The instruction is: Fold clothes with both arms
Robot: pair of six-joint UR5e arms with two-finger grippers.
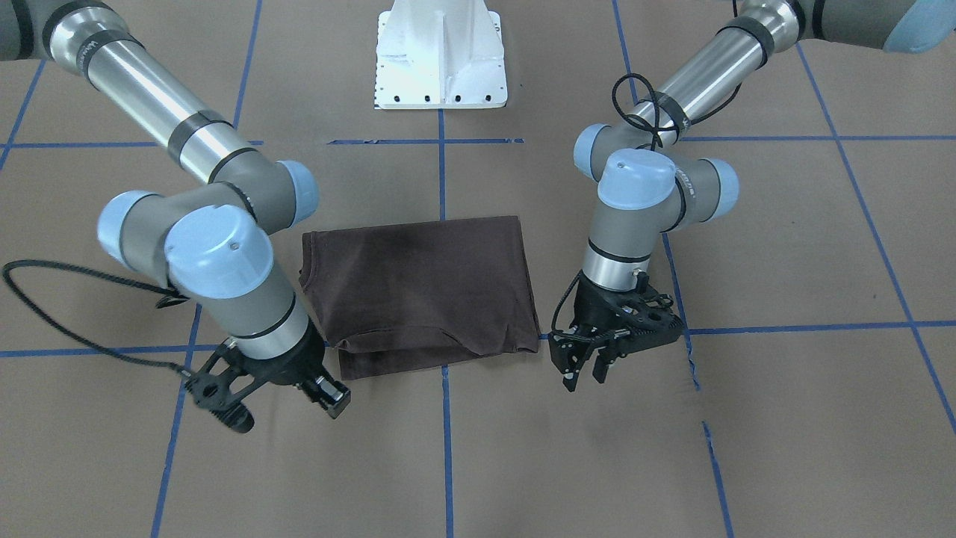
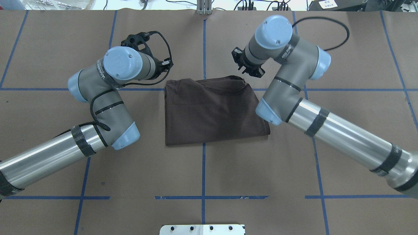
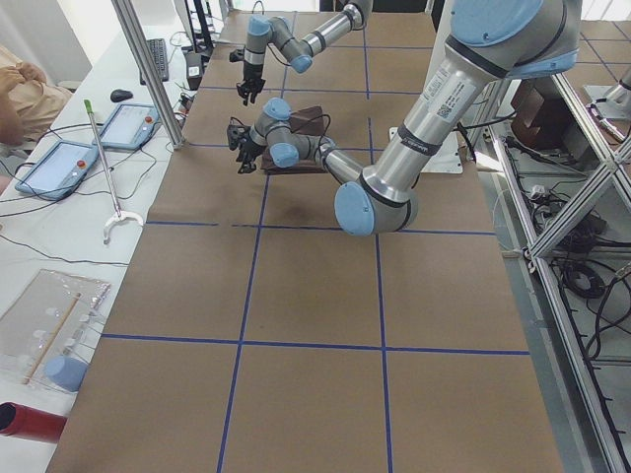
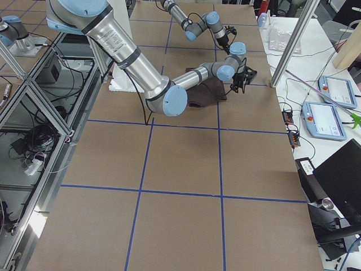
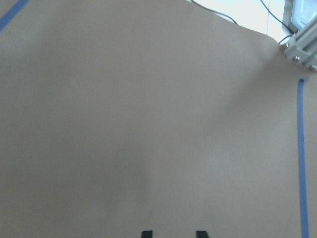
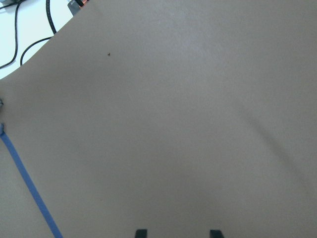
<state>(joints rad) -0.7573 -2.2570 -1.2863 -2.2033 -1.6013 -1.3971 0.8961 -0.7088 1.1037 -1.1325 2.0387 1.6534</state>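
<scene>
T-shirt (image 1: 422,288) lies folded between left hand (image 1: 585,377) and right hand (image 6: 178,233).

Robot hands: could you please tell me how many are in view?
2. The left hand is open beside the folded T-shirt's far corner on the robot's left; the right hand is open by the far corner on its right. Both hang over bare table.

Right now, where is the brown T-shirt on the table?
In the overhead view, the folded brown T-shirt lies mid-table across the blue centre line. The left pincer and right pincer hang open beside its operator-side corners, apart from it.
</scene>
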